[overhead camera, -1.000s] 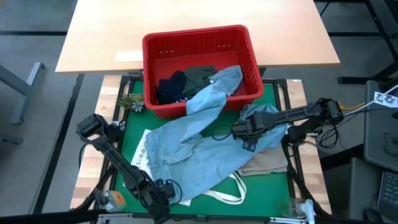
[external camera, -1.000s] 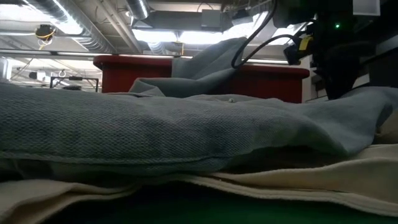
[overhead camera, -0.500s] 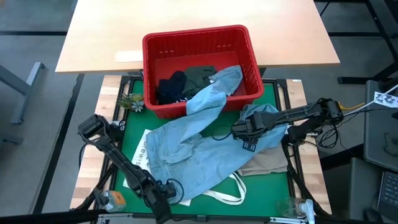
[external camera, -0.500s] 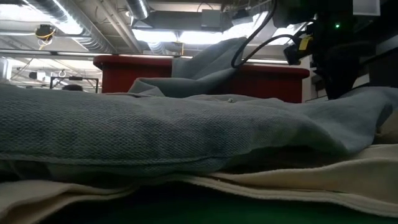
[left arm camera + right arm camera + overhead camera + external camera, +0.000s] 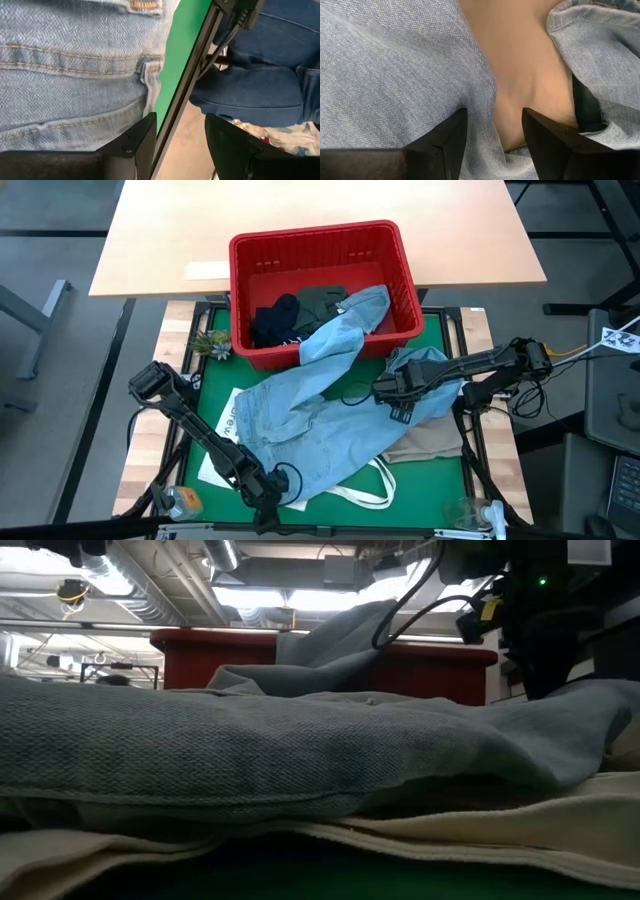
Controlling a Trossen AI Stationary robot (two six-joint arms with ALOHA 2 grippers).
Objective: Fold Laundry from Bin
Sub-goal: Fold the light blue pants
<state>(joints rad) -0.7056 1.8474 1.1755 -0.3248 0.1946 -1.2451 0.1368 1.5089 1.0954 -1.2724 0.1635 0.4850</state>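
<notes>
Left claw (image 5: 268,502) is at the bench's (image 5: 440,480) front edge, fingers spread, empty, beside jeans (image 5: 310,420). Right claw (image 5: 385,392) hovers released above jeans.

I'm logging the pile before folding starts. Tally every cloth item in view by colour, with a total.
Light blue: 1, the jeans, one leg trailing into the red bin
Beige: 1, the khaki cloth under the jeans
Dark olive: 1, the shirt in the bin
Dark navy: 1, the shorts in the bin
White: 1, the tote bag under the jeans
Dark blue: 1, the jeans beyond the bench edge
Patterned: 1, the cloth beyond the bench edge
Total: at least 7
</notes>
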